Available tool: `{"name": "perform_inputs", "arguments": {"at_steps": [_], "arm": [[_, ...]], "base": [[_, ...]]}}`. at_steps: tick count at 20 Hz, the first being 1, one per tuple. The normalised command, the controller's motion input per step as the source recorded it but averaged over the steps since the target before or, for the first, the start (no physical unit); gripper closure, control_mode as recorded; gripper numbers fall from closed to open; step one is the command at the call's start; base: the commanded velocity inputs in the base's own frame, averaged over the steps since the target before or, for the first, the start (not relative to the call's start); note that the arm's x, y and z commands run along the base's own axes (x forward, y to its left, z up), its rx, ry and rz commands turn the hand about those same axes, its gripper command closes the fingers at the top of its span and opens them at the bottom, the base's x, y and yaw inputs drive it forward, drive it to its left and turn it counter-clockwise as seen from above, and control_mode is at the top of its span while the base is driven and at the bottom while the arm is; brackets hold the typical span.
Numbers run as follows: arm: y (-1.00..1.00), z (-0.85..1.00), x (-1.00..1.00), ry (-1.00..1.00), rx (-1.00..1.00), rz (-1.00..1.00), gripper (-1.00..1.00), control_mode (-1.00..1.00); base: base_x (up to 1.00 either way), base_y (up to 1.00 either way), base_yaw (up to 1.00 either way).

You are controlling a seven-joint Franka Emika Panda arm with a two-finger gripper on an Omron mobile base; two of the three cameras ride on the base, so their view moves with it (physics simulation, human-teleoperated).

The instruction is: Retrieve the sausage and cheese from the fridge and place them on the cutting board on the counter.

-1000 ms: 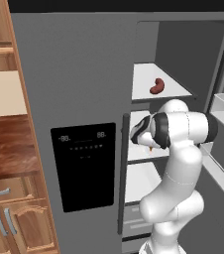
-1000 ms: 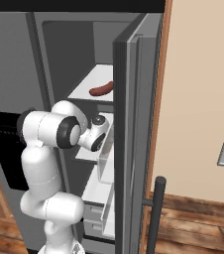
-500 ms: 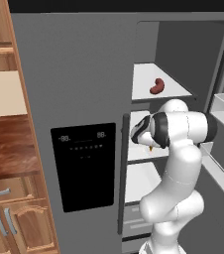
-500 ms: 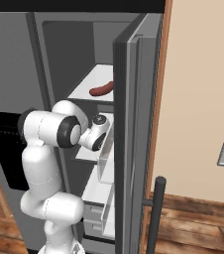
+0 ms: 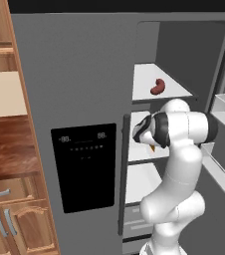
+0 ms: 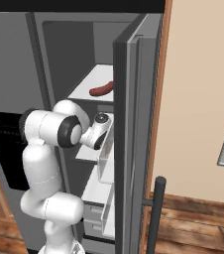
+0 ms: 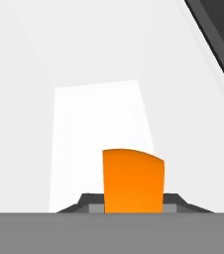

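Between dark fingers (image 7: 183, 202), smooth orange cheese (image 7: 133, 181)

The fridge (image 6: 134, 74) stands with its right door swung open. The sausage (image 6: 102, 89) lies on an upper fridge shelf. Below that shelf, the white arm (image 6: 52, 149) reaches into the fridge.

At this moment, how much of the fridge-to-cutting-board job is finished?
Done: the fridge door is open and the arm has reached onto the middle shelf. In hand: the gripper is shut on the cheese, which stands between its fingertips over the white shelf in the hand view. Left: carry the cheese out, then fetch the sausage lying on the upper shelf; neither is on the board yet.
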Motion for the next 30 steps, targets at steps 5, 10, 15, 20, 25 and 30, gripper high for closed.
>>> {"name": "perform_inputs", "arguments": {"at_steps": [5,10,15,20,25,30], "arm": [[0.21,-0.02,-0.88,0.01,0.00,0.00,1.00,-1.00],[0.44,0.19,-0.81,0.00,0.01,0.00,1.00,-1.00],[0.54,0.87,-0.42,-0.02,0.01,0.01,1.00,-1.00],[0.30,1.00,-0.63,0.00,0.00,0.01,1.00,-1.00],[0.02,0.79,-0.98,0.06,0.00,0.00,1.00,-1.00],[0.00,0.66,-0.76,0.09,0.00,0.00,1.00,-1.00]], "base": [[0.00,0.00,0.00],[0.00,0.00,0.00],[0.00,0.00,0.00],[0.00,0.00,0.00],[0.00,0.00,0.00],[0.00,0.00,0.00]]}}
